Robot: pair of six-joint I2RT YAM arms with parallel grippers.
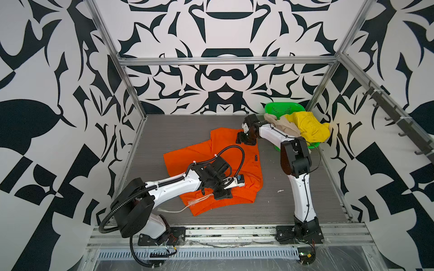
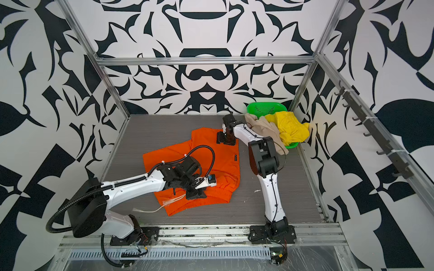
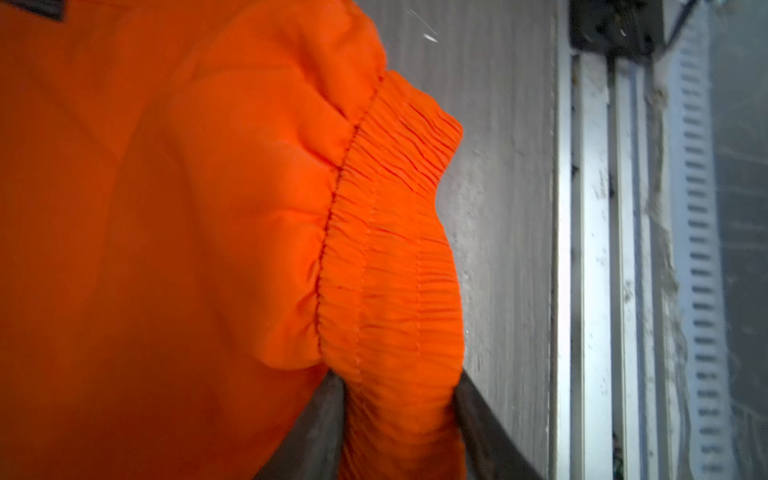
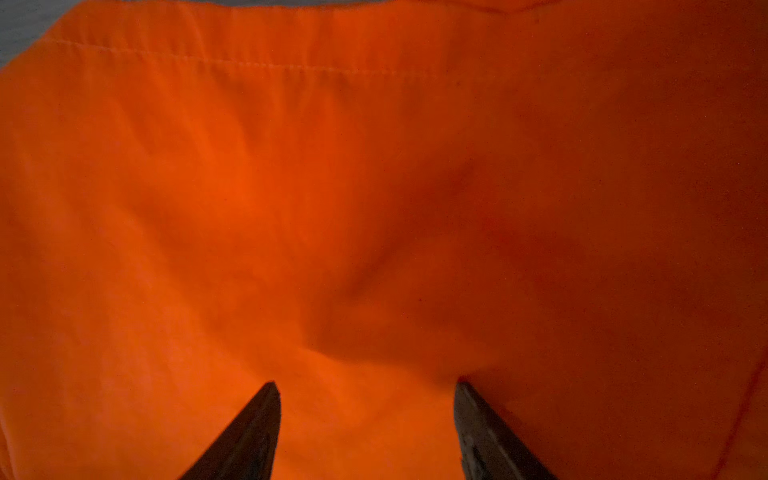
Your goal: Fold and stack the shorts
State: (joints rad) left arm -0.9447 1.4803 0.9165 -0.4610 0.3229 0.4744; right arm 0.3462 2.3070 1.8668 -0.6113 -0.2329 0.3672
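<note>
Flat grey ribbed tabletop (image 1: 164, 131), bright orange cloth shorts (image 1: 202, 152) spread across its middle, their white drawstring (image 1: 197, 201) trailing onto the bare surface at near left, green perforated plastic basket (image 1: 281, 108) standing in far right corner, small white scrap (image 1: 280, 191) lying apart, right of the shorts

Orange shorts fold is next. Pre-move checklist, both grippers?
1. Left gripper astride the waistband of the orange shorts: ok.
2. Left grip closed on it: not ok, its fingers are apart.
3. Right gripper open over a leg by the hem: ok.
4. Drawstring tucked in: not ok, it trails onto the table.
5. Beige shorts and yellow shorts parked in the green basket: ok.
</note>
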